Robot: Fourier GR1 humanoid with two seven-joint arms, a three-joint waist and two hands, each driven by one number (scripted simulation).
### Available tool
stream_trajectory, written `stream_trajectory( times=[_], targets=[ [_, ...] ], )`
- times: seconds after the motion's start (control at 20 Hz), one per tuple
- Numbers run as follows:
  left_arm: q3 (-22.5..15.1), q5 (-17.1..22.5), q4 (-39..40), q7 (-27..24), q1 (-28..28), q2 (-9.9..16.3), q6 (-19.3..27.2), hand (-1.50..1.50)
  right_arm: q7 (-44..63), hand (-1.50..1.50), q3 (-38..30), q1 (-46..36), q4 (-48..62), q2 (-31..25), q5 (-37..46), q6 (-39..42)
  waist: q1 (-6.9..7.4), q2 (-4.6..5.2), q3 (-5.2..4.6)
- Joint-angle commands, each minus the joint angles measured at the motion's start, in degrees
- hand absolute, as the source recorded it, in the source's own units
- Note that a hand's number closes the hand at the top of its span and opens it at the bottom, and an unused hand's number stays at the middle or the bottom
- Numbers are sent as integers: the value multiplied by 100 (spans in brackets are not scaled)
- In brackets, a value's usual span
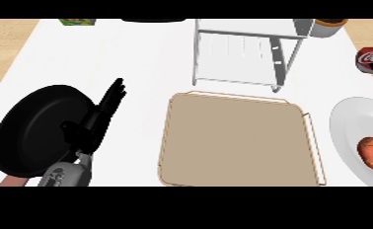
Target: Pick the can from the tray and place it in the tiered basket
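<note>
Left robot hand (102,112) released, fingers straight, beside black pan (36,129). Beige tray (237,141) bare at centre; tiered basket (244,50) behind it. Red can (365,59) at right edge, cut off, near white plate (350,129).

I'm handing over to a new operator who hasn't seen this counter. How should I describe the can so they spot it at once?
Start at the beige tray in the middle of the white counter, then go to the wire tiered basket behind it. Right of the basket, cut off by the view's right edge, is the can. It is dark red with white lettering, unlike the white plate nearer the robot.
</note>
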Motion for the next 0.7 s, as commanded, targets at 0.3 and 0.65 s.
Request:
stream_trajectory(
  times=[0.3,0.65],
  targets=[
    [119,-73,142,-14,-162,19,-211,0,1617,150,133,-2433,498,283,-251,641,101,3,-11],
    [50,-250,317,-86,-226,-235,-87,0,1788,150,548,-3811,1848,1026,297,319,166,35,-9]
  ],
)
